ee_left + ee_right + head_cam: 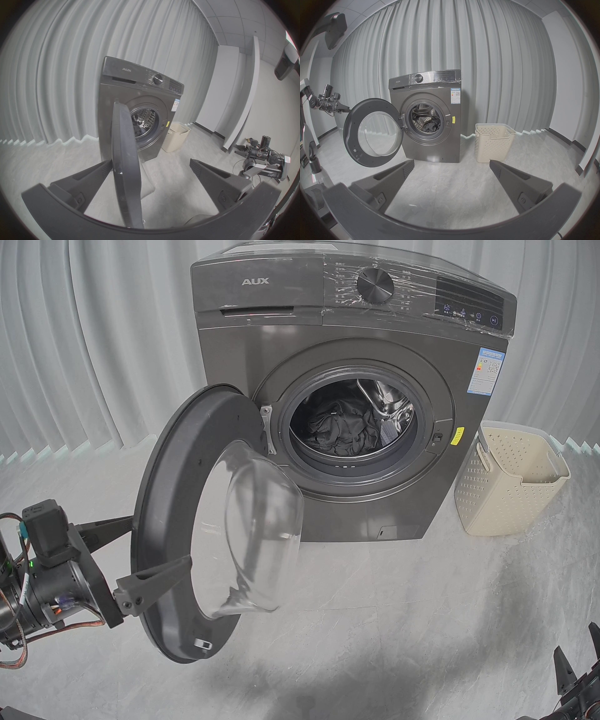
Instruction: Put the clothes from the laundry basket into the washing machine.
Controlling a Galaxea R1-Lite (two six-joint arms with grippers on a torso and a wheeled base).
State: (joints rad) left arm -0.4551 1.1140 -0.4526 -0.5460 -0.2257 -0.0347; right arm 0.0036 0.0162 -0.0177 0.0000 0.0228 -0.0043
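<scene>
1. Grey left gripper (161,543), at the near left, has its jaws wide apart astride the rim of the washing machine (350,334) door (169,477), which is swung open; whether it touches the rim is unclear.
2. Right gripper (451,162), at the near right, gapes wide, holding nothing, over smooth marbled floor (406,615).
3. Dark crumpled clothes (340,424) lie in the steel drum (390,399); the cream perforated laundry basket (494,502) stands just right of the machine.

I note a brand mark (255,282) at the upper left corner of the washing machine (262,359) front. The print on the blue-and-white label (485,371) at its upper right edge, on the yellow sticker (457,435) beside the door opening, and around the dial (375,285) is too small for me to read.
</scene>
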